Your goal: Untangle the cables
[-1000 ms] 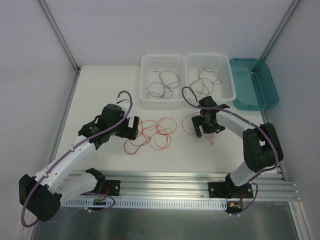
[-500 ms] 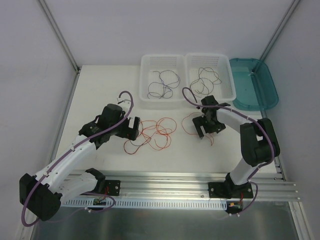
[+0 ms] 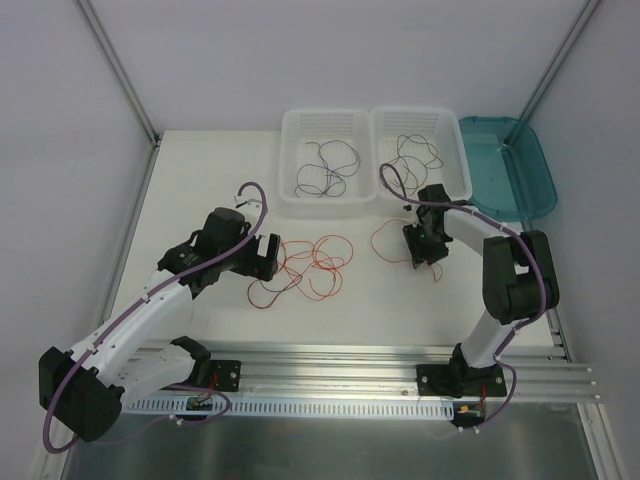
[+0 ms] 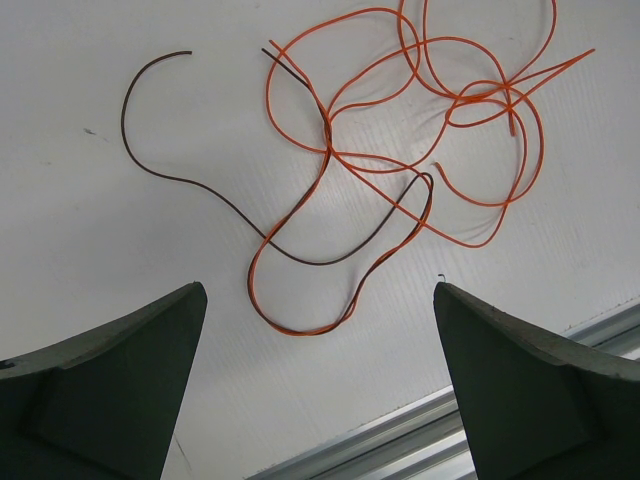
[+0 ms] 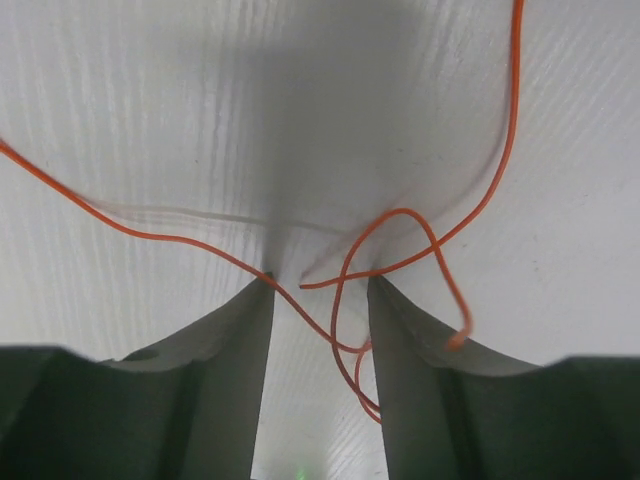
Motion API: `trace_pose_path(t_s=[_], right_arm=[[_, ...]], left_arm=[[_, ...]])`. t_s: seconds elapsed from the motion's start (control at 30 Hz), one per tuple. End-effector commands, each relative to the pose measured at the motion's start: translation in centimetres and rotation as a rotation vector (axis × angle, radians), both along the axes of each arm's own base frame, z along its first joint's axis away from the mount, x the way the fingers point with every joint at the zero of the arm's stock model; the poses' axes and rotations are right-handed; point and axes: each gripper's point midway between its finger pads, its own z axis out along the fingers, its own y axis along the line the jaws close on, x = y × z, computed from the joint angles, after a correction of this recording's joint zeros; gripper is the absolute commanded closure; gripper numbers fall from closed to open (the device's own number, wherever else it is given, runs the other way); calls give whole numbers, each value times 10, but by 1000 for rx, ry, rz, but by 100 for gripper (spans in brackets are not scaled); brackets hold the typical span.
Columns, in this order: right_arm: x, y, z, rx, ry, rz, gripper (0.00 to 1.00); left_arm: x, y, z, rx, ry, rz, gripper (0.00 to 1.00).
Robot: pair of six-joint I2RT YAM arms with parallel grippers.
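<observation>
Orange wire makes up the main tangle (image 3: 305, 265) of cables, lying loose on the white worktop (image 3: 200, 170) between the two arms. The left wrist view shows one dark strand (image 4: 215, 200) threaded through its near loops. The left end effector (image 3: 265, 255) hangs just beside that tangle with its fingers (image 4: 120, 380) spread wide, gripping nothing. A separate orange loop (image 3: 390, 243) lies further right, and the right end effector (image 3: 425, 250) is down on it. Its fingers (image 5: 220, 350) stand close together (a clear gap shows between them), tips at the worktop, with orange strands crossing the gap unpinched. Behind, the left basket (image 3: 288, 150) and the right basket (image 3: 462, 170) each hold thin dark cables (image 3: 325, 165), beside a teal tray (image 3: 530, 180).
</observation>
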Motion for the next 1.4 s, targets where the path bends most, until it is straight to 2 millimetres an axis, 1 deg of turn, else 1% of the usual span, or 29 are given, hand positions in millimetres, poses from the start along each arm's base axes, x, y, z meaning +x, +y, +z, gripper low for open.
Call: trace_pose_path(t_s=[0.0,0.03,0.1,0.17,0.2,0.23,0.33,0.37,0.4,0.47,0.5,0.57,0.6,0.67,0.7,0.73,0.77,0.8,0.9,0.93,0.97,1.0,1.03,1.13,1.17,1.23,1.3,1.33,1.37], right_arm=[[6,16,-6,92,8,13,60],[5,14,-5,89,7,11,71],[5,13,-5,77,0,6,85],[4,11,-1,75,-11,-1,91],[3,11,0,76,-15,-2,98],[3,11,4,80,-25,-4,99],[1,13,20,102,-71,-14,99],[2,16,34,117,-104,-15,99],[-1,16,41,120,-104,-20,99],[0,20,60,129,-139,-17,99],[1,21,81,139,-181,-17,99],[2,23,101,153,-221,-11,99],[4,24,126,169,-275,-8,99],[5,24,149,183,-327,-2,99],[6,23,172,193,-382,-2,99],[7,23,185,198,-412,0,99],[9,20,198,194,-444,-7,99],[12,19,223,202,-499,-13,99],[18,7,253,172,-562,-66,99],[24,2,273,174,-612,-86,99],[29,-5,282,154,-650,-117,99],[33,-10,289,150,-672,-138,99],[41,-18,299,142,-701,-178,99],[57,-47,308,83,-748,-302,99],[66,-50,306,90,-752,-322,99],[74,-63,307,108,-765,-381,99],[82,-72,315,118,-805,-422,99],[84,-82,321,121,-828,-448,99],[88,-80,330,147,-854,-456,99]], left_arm=[[1,-3,5,-25,-16,-22,1],[0,-4,5,-25,-16,-23,1],[0,-3,6,-27,-21,-22,1],[0,-2,6,-25,-20,-20,1],[0,-3,5,-26,-17,-22,1],[0,-3,5,-27,-17,-23,1],[0,-5,6,-31,-17,-30,1],[0,-4,6,-30,-17,-27,1],[0,-5,6,-32,-16,-28,1],[-1,-5,5,-32,-12,-29,1],[0,-5,6,-32,-14,-30,1],[0,-5,6,-32,-14,-30,1],[0,-5,6,-33,-16,-30,1],[0,-5,5,-32,-12,-27,1],[-1,-5,6,-32,-14,-30,1],[0,-5,5,-30,-12,-30,1],[-1,-5,6,-34,-13,-32,1],[0,-6,6,-34,-13,-32,1],[0,-6,6,-34,-11,-31,1],[0,-5,5,-33,-12,-30,1],[0,-5,5,-32,-12,-29,1],[-1,-5,6,-31,-15,-31,1],[0,-5,7,-32,-18,-29,1],[0,-4,8,-32,-24,-28,1],[0,-4,8,-33,-26,-26,1],[0,-2,9,-27,-31,-22,1],[0,-1,9,-26,-37,-18,1],[0,-1,9,-25,-36,-16,1],[0,-1,9,-25,-37,-17,1]])
